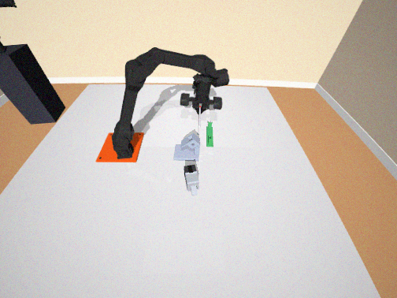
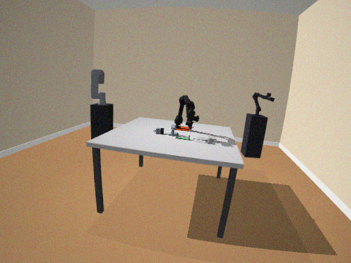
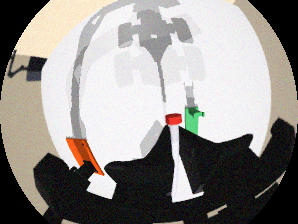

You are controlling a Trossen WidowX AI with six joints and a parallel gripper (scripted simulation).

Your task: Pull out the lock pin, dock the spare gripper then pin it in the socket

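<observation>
My gripper (image 1: 200,104) (image 3: 169,127) is shut on the lock pin (image 1: 199,116) (image 3: 177,165), a thin pale rod with a red end (image 3: 173,119). It holds the pin about level above the table, just behind the mount and clear of it. The grey mount (image 1: 188,147) (image 2: 173,131) stands on its plate at the table's middle, and its socket looks empty. The spare gripper (image 1: 191,177) (image 2: 159,131), white and dark grey, lies on the table just in front of the mount.
A green strip (image 1: 209,135) (image 3: 193,121) (image 2: 182,138) lies flat to the right of the mount, close under the pin. The arm's orange base plate (image 1: 103,154) (image 3: 83,152) is to the left. Dark pedestals (image 1: 27,84) (image 2: 253,136) stand off the table.
</observation>
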